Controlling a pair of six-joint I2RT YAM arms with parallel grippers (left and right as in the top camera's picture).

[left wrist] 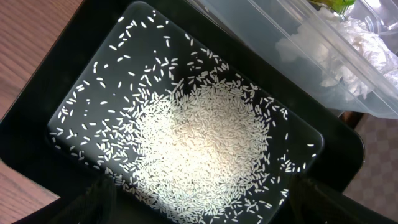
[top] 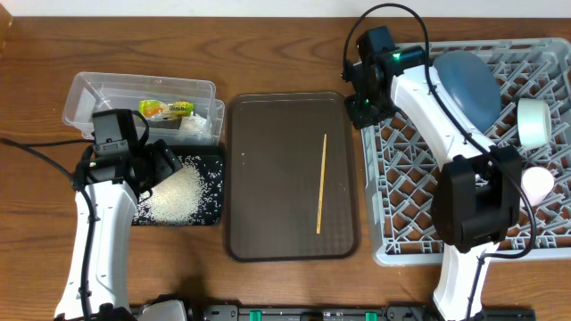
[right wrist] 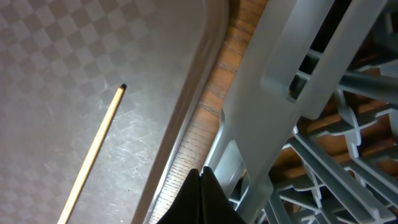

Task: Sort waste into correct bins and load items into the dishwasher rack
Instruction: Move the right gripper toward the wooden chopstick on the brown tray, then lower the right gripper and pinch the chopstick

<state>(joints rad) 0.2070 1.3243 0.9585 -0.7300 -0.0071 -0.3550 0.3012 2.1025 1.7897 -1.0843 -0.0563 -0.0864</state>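
Clear plastic comes first: the tub [top: 134, 89] sits toward the far left corner of the desk, with the yellow-green wrapper [top: 166, 109] and the crumpled tissue [top: 192, 125] inside it. Pressed against its near side is the black tray [top: 212, 216], which holds the rice [top: 174, 192] in a loose mound with stray grains scattered around it (the left wrist view shows them thinning out toward the tray's rim). The left gripper [top: 159, 168] hangs over the tray's far left part with its fingers spread wide and nothing between them.

At the middle of the desk lies the brown tray [top: 268, 178]. The wooden stick [top: 321, 183] rests flat on its right half, running from the far side toward the near side.

The right gripper [right wrist: 202, 193] is over the strip of wood between the brown tray and the rack, near the rack's far left corner. Its fingers are pressed together to a point and grip nothing.

Against the right edge of the desk stands the grey rack [top: 410, 241]. The dark blue plate [top: 468, 85] leans in its far part. A pale bowl [top: 533, 120] is set near the right wall, and a pink-white cup [top: 538, 183] lies just nearer, partly behind the right arm.
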